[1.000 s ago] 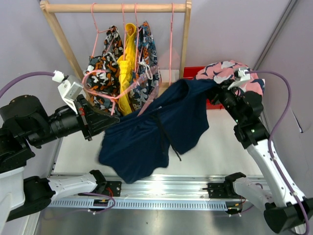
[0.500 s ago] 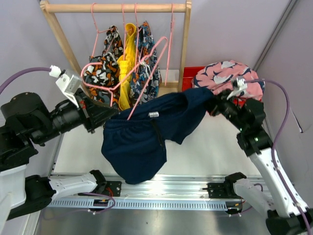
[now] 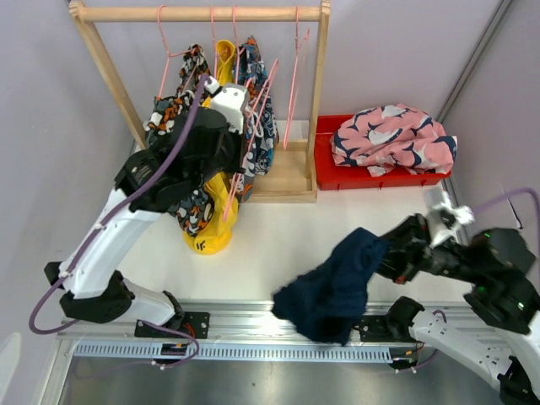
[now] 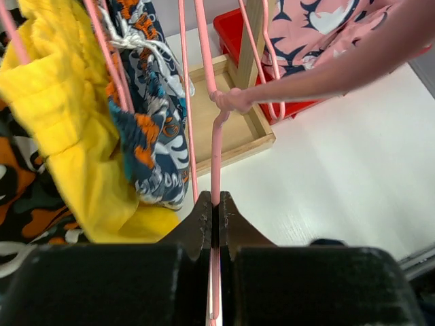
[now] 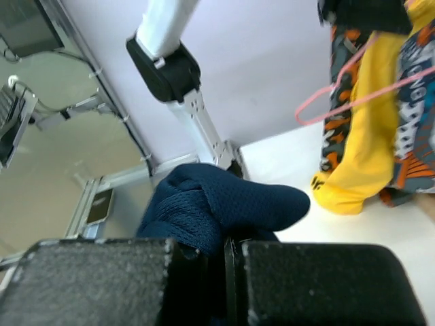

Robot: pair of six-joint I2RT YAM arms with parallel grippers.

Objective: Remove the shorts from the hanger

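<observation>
While the left tool (image 4: 214,204) pinches the bare pink hanger (image 4: 216,163), the right tool (image 5: 228,248), clamped on the navy shorts (image 3: 333,287), should carry them high toward the red bin (image 3: 380,179).

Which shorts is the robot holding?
The plain navy shorts, pinched in the right gripper; the others hang on the rack or lie in the red bin.

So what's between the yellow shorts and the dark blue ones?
Nothing. The top view shows only bare white table between the yellow shorts and the navy shorts.
</observation>
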